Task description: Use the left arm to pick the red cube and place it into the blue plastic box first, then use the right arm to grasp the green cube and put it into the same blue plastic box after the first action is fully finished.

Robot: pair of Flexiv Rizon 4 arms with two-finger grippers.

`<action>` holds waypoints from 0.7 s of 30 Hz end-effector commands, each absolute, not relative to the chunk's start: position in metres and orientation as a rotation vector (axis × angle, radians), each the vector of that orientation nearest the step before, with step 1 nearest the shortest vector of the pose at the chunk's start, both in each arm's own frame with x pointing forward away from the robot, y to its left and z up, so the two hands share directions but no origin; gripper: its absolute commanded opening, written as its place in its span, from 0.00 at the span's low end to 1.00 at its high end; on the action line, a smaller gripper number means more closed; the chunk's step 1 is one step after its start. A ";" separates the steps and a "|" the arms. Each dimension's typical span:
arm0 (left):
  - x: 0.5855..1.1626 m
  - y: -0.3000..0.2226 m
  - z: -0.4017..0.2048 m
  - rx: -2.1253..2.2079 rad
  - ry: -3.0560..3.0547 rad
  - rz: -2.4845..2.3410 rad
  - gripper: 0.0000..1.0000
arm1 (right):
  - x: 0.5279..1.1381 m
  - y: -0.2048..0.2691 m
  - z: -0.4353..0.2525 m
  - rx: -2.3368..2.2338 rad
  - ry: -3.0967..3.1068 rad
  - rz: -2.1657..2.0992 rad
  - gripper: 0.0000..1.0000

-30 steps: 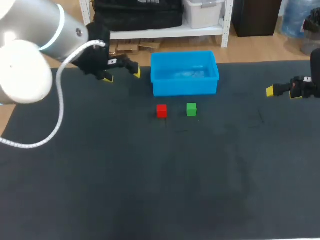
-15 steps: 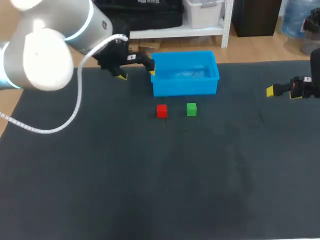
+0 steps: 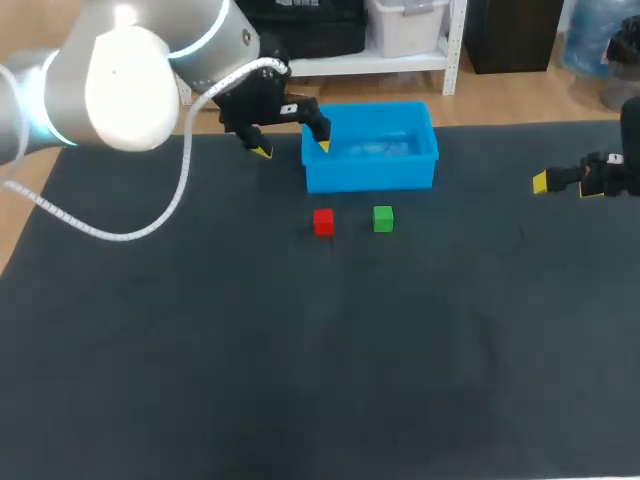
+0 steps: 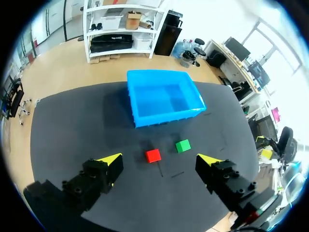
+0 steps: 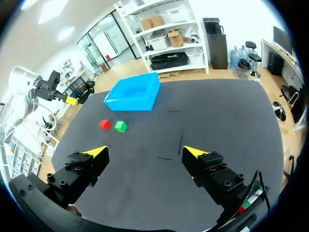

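Left gripper (image 3: 292,148) (image 4: 158,160): fingers spread wide, holding nothing, hanging above the far part of the table (image 3: 300,380), with one yellow tip before the left wall of the blue plastic box (image 3: 370,175) (image 4: 164,117) (image 5: 133,104) and the other outside it; contact with the wall cannot be told. In the left wrist view the red cube (image 3: 323,221) (image 4: 153,155) (image 5: 105,124) lies on the mat ahead of this gripper, in line with the gap between its fingers, and the green cube (image 3: 383,218) (image 4: 182,145) (image 5: 120,126) lies just beside the red one, toward the right finger. The two cubes stand apart, a narrow strip of mat between them, the red to the left. Both rest on the table outside the box, near its front wall but not touching it. The box stands close to the table's far edge, its open top facing up. The cubes sit well apart from the table's left, right and near edges. A white cable (image 3: 150,225) loops from the left arm over the table's left part. Right gripper (image 3: 565,185) (image 5: 146,152): fingers likewise spread wide and holding nothing, at the table's right edge, well apart from cubes and box, with dark mat between.
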State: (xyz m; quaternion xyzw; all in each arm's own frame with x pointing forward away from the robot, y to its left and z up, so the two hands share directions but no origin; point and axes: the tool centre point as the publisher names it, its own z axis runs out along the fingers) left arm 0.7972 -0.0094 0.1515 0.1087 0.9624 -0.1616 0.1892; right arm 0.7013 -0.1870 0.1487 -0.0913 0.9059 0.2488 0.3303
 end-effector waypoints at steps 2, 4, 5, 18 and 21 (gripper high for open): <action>0.806 -0.020 0.146 0.309 2.753 -0.425 1.00 | 0.701 -0.187 0.149 -0.238 2.370 0.648 1.00; 0.805 -0.021 0.144 0.307 2.782 -0.411 1.00 | 0.701 -0.187 0.149 -0.238 2.370 0.648 1.00; 0.805 -0.021 0.141 0.302 2.790 -0.407 1.00 | 0.701 -0.187 0.149 -0.238 2.370 0.648 1.00; 0.801 -0.023 0.118 0.286 2.873 -0.354 1.00 | 0.701 -0.187 0.149 -0.238 2.370 0.648 1.00; 0.800 -0.023 0.117 0.286 2.888 -0.335 1.00 | 0.701 -0.187 0.149 -0.238 2.370 0.648 1.00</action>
